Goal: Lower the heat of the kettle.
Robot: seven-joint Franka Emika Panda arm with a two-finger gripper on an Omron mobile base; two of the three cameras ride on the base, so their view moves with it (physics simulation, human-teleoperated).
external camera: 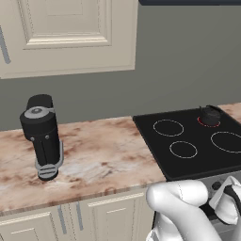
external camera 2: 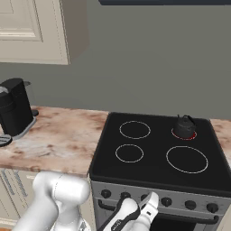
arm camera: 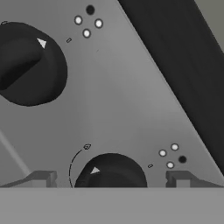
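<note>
The small black kettle (external camera: 210, 114) (external camera 2: 185, 126) stands on the stove's back right burner, whose ring glows red under it. My gripper (arm camera: 110, 179) is down at the stove's front control panel (external camera 2: 180, 198), open. Its two fingertips (arm camera: 41, 178) are spread wide on either side of a dark round knob (arm camera: 111, 173) with a white pointer mark, and I cannot tell whether they touch it. A dot diagram (arm camera: 171, 155) beside this knob has its dark dot at one corner. In the right base view, the white hand (external camera 2: 135, 211) sits level with the knob row.
A second dark knob (arm camera: 26, 65) sits further along the panel. The black cooktop (external camera 2: 153, 153) has three unlit burner rings. A tall black coffee machine (external camera: 42, 136) (external camera 2: 13, 108) stands on the marble counter (external camera: 103, 160) to the left. Cream cabinets hang above.
</note>
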